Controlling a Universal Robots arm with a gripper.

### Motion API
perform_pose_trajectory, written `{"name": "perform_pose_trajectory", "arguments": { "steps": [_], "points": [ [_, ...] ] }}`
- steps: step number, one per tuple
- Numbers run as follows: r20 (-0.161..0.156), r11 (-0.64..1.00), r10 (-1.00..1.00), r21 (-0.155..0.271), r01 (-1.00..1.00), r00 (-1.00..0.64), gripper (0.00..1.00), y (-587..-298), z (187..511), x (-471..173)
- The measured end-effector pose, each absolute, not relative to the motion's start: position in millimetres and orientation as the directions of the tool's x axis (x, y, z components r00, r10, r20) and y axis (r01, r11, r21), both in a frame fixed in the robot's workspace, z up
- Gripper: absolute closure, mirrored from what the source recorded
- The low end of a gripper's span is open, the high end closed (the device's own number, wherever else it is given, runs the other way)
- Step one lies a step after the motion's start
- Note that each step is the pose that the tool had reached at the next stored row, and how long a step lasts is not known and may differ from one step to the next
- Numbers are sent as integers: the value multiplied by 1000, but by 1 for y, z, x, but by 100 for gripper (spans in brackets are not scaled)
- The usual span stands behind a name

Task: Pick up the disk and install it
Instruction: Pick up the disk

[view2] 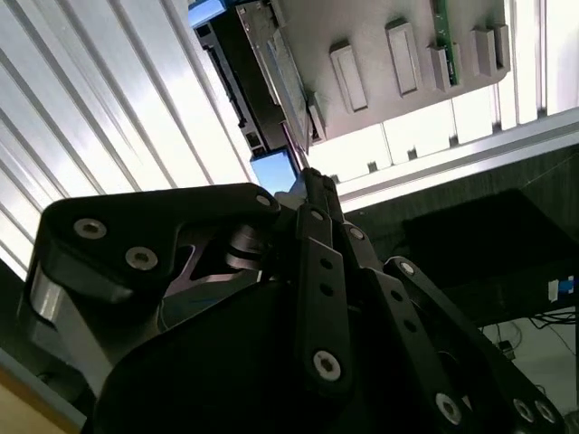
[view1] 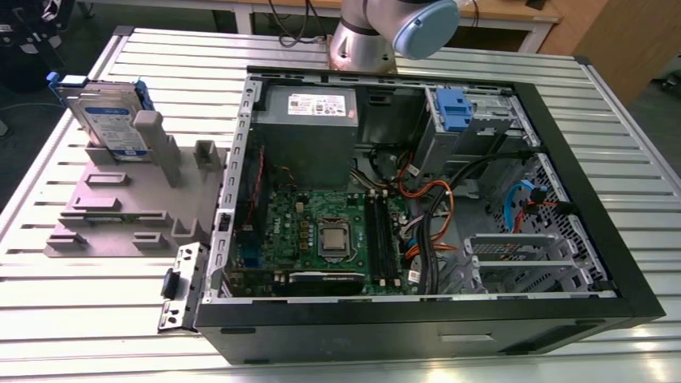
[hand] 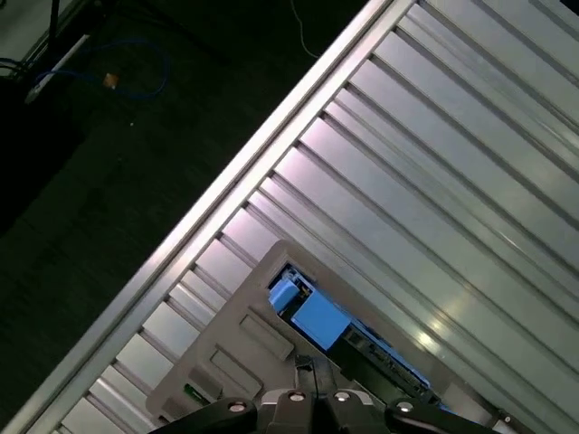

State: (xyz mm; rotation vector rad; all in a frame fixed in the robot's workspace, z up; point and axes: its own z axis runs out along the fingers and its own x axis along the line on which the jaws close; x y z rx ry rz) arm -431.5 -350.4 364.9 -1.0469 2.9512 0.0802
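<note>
Gripper hung over disk, fingertips looked pinched together, holding nothing. Pickup step, I judged; grasp not yet made. Taking it would call for opening up and squaring to disk's top edge. Disk stood upright in rack beside case. Case held board and cables.

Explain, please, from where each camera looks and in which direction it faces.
Exterior view: off the arm, high, looking down on the open black computer case and ribbed aluminium table; the grey-blue robot arm stands at the far edge.
First wrist view: on the arm, looking down past the black tool at the blue-framed silver disk in its grey plastic holder.
Second wrist view: behind the tool, facing the holder.
Shared: both wrist views show tool, holder, table.
</note>
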Motion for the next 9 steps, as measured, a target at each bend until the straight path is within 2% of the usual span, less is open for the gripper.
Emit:
{"name": "perform_pose_trajectory", "arguments": {
  "steps": [9],
  "points": [
    [-26, 733, -678, 45, -678, -735, 89, -350, 365, -432]
  ]
}}
